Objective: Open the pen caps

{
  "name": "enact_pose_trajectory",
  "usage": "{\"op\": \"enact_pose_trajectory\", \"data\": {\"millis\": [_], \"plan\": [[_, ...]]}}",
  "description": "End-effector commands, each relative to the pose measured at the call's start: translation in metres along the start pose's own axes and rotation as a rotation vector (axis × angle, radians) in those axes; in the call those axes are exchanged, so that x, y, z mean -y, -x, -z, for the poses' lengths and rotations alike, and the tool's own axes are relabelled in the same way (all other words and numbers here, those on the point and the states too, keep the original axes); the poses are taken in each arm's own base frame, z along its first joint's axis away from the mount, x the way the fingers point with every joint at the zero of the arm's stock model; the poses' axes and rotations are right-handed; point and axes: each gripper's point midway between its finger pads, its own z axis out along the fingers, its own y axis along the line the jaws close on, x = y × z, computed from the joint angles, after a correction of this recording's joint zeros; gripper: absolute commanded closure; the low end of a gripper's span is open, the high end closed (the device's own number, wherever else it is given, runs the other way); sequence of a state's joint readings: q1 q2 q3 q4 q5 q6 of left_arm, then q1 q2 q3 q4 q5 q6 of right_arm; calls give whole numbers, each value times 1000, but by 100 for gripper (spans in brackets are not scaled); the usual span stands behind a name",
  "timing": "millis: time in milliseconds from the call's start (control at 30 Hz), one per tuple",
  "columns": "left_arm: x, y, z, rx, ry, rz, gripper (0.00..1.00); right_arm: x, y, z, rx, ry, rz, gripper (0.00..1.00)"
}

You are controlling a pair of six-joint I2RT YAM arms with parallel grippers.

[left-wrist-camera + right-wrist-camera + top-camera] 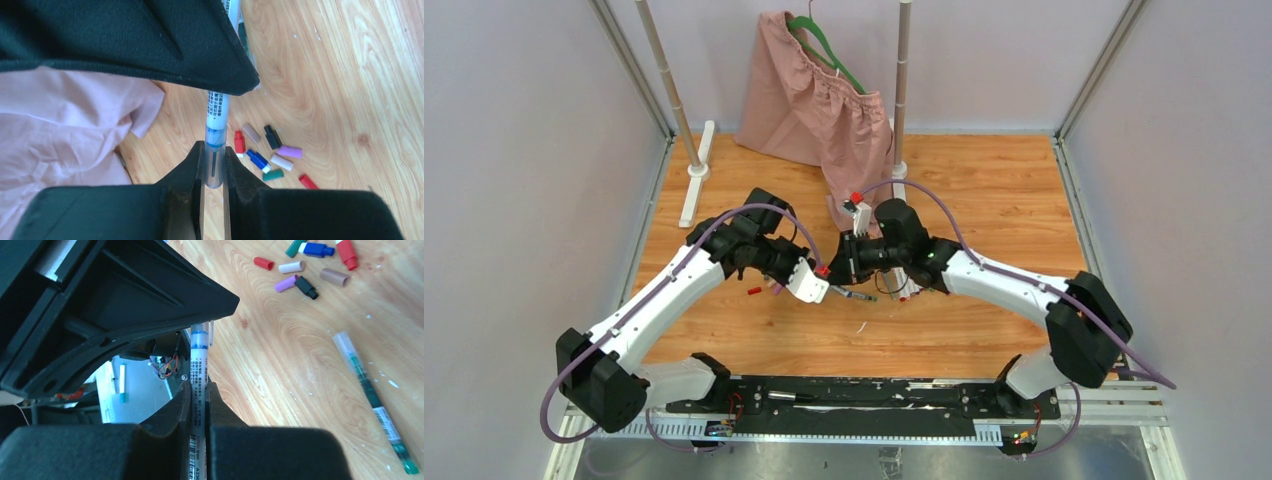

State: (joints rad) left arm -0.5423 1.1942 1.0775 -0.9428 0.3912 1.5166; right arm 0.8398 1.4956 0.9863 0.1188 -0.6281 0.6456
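Left gripper (214,167) pinches the pen's clear cap (216,137); right gripper (198,402) clamps its white barrel (199,367). Loose caps (258,160), red, blue, black, purple, lie nearby.

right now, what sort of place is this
Probably a robot lab test cell: a wooden tabletop boxed in by plain white panels, with props, a pink garment on a green hanger and loose pen caps.

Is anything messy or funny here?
Yes. Loose pen caps lie scattered on the table, away from the pen the left gripper and right gripper hold. The pink cloth hangs crooked off its green hanger, one side sagging low.
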Motion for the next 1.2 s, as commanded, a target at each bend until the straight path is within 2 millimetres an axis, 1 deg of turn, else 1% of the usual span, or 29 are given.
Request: {"op": "enact_pose_trajectory", "data": {"millis": [0, 133, 333, 433, 533, 700, 767, 800, 900, 967, 1067, 1167], "plan": [[-16, -60, 30, -255, 104, 97, 100, 20, -57, 34, -137, -93, -44, 100], [-19, -80, 31, -322, 133, 108, 100, 22, -67, 49, -142, -128, -27, 100], [-21, -109, 36, -402, 161, 136, 100, 22, -78, 62, -175, -146, -15, 100], [-25, -122, 41, -443, 187, 147, 100, 26, -85, 68, -199, -170, -9, 100], [-29, -131, 45, -470, 202, 151, 100, 29, -91, 73, -210, -191, -5, 100], [-29, -146, 51, -525, 193, 135, 98, 33, -98, 77, -233, -206, -9, 100], [-29, -150, 52, -537, 193, 126, 94, 33, -99, 78, -237, -210, -6, 100], [-29, -153, 55, -553, 197, 125, 90, 34, -100, 79, -238, -215, -7, 100], [-31, -160, 62, -582, 206, 123, 84, 35, -101, 80, -242, -220, -6, 100], [-30, -164, 64, -602, 197, 112, 83, 35, -102, 81, -246, -223, -7, 100], [-24, -174, 68, -647, 172, 103, 85, 34, -103, 83, -246, -226, -9, 100], [-18, -181, 71, -666, 159, 119, 78, 34, -103, 86, -242, -233, -5, 100]]}}
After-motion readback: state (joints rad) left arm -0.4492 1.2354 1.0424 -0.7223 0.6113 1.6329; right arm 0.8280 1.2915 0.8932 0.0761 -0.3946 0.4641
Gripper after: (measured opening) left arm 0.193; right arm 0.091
